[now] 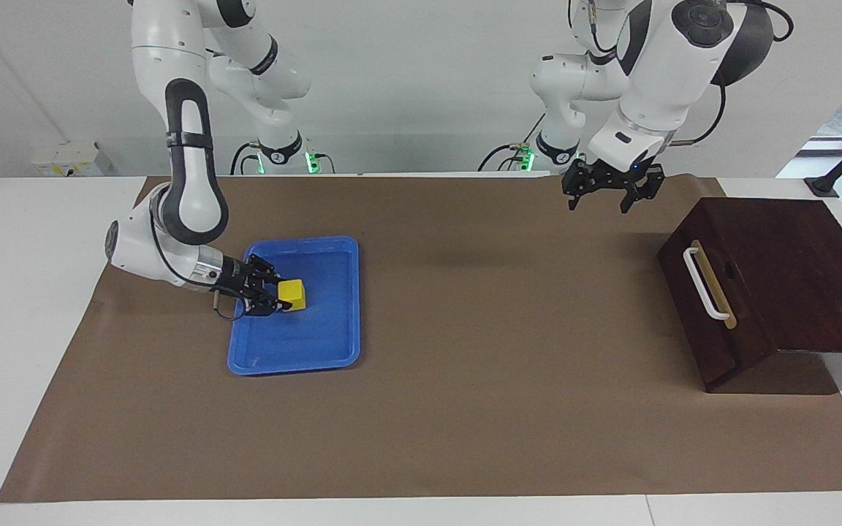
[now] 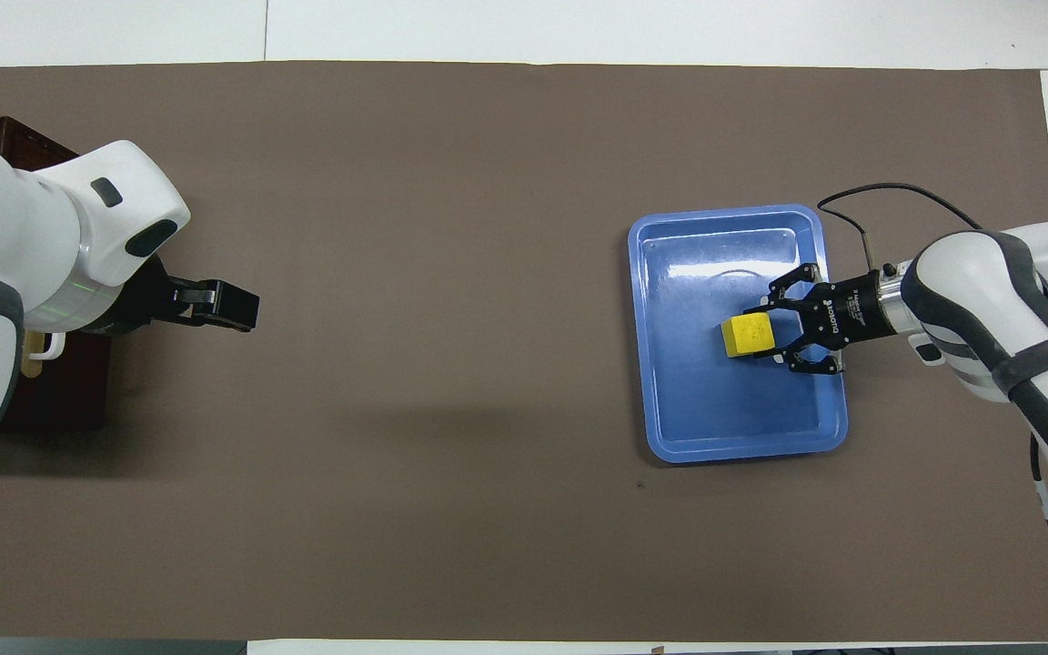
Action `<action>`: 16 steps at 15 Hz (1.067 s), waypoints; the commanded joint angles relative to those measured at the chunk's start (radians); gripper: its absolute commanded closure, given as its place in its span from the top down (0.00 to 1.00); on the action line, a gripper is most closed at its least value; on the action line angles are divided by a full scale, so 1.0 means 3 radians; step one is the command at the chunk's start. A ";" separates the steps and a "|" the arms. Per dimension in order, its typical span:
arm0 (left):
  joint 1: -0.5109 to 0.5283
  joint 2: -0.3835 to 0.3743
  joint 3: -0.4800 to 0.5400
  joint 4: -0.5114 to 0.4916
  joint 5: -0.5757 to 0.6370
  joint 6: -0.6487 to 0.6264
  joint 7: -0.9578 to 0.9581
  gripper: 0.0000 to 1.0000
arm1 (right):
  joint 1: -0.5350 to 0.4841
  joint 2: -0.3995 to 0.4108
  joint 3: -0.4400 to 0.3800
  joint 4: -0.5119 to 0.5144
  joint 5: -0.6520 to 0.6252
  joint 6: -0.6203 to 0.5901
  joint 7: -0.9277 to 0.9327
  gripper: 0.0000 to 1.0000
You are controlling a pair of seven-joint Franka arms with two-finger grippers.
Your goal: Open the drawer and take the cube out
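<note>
The yellow cube (image 1: pixel 291 294) (image 2: pixel 748 336) is low in the blue tray (image 1: pixel 333 343) (image 2: pixel 715 428). My right gripper (image 1: pixel 275 296) (image 2: pixel 768 333) reaches in at a downward slant from the tray's side toward the right arm's end, and its fingertips press the cube's two sides. The drawer (image 1: pixel 746 321) of the dark sloped-top box is closed, its white handle (image 1: pixel 706 286) facing the table's middle. My left gripper (image 1: pixel 598 207) (image 2: pixel 246 307) hangs open and empty in the air over the mat, beside the box. In the overhead view the left arm hides most of the box (image 2: pixel 60 400).
A brown mat (image 1: pixel 479 409) covers the table between the tray and the box. A thin cable (image 2: pixel 888 177) loops from the right wrist beside the tray.
</note>
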 commanded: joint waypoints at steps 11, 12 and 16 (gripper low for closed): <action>0.0009 -0.0072 0.0014 -0.0055 -0.0043 -0.0025 0.0064 1.00 | 0.0027 -0.0311 0.0016 0.0238 -0.0203 -0.0230 0.0231 1.00; 0.0009 -0.0072 0.0014 -0.0055 -0.0043 -0.0010 0.0064 1.00 | 0.0057 -0.0358 0.0016 0.0258 -0.0259 -0.0230 0.0231 1.00; 0.0003 -0.0072 0.0014 -0.0060 -0.0043 -0.0010 0.0049 1.00 | 0.0063 -0.0435 0.0011 0.0493 -0.0485 -0.0433 0.0246 1.00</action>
